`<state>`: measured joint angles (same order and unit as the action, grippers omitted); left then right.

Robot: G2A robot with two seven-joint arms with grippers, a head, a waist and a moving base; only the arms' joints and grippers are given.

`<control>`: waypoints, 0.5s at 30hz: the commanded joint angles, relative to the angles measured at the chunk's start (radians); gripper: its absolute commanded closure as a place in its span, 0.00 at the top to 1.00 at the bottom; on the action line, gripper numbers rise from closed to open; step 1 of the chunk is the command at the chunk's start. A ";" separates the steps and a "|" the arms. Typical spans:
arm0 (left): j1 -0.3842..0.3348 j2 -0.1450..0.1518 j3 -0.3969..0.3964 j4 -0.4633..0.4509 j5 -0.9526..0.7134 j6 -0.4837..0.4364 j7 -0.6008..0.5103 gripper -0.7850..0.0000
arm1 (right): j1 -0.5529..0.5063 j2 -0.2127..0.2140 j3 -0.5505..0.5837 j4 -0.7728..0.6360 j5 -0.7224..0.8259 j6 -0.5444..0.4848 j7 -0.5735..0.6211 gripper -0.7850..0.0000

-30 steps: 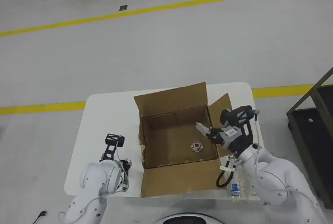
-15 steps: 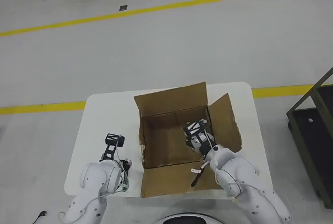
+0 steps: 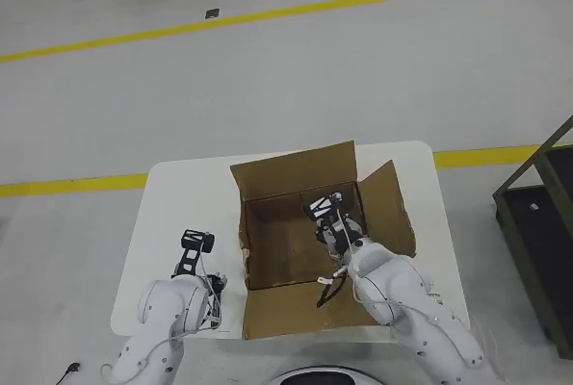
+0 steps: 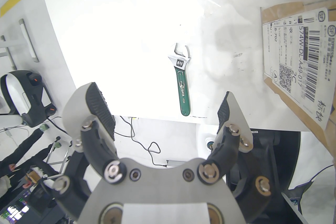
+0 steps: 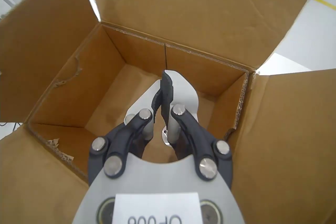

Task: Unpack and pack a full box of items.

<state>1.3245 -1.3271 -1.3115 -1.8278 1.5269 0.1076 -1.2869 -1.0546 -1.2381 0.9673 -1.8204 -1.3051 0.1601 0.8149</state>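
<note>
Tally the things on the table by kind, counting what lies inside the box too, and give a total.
Cardboard box: 1
Wrench: 1
Metal part in the box, partly hidden: 1
Clear plastic packet, mostly hidden by the right arm: 1
Total: 4

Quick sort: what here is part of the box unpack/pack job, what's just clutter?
Job:
cardboard box
small metal part on its floor
green-handled wrench on the table
right claw, shut, above that part
left claw, open, near the wrench

Lying about:
dark rack on the floor beside the table
yellow floor line
</note>
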 commanded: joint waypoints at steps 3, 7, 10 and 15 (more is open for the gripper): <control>0.000 0.000 0.000 0.000 0.000 0.000 0.000 1.00 | 0.142 -0.038 -0.078 0.122 0.055 0.067 0.154 0.00; 0.000 0.000 0.000 0.000 0.000 0.000 0.000 1.00 | 0.212 -0.070 -0.136 0.234 0.078 0.127 0.225 0.00; 0.000 0.000 0.000 0.000 0.000 0.000 0.000 1.00 | 0.225 -0.084 -0.158 0.282 0.101 0.149 0.257 0.00; 0.000 0.000 0.000 0.000 0.000 0.000 0.000 1.00 | 0.229 -0.090 -0.167 0.314 0.097 0.152 0.279 0.00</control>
<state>1.3245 -1.3271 -1.3115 -1.8278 1.5269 0.1076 -1.2869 -0.8258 -1.3286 0.7996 -1.5051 -1.2083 0.3121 1.0949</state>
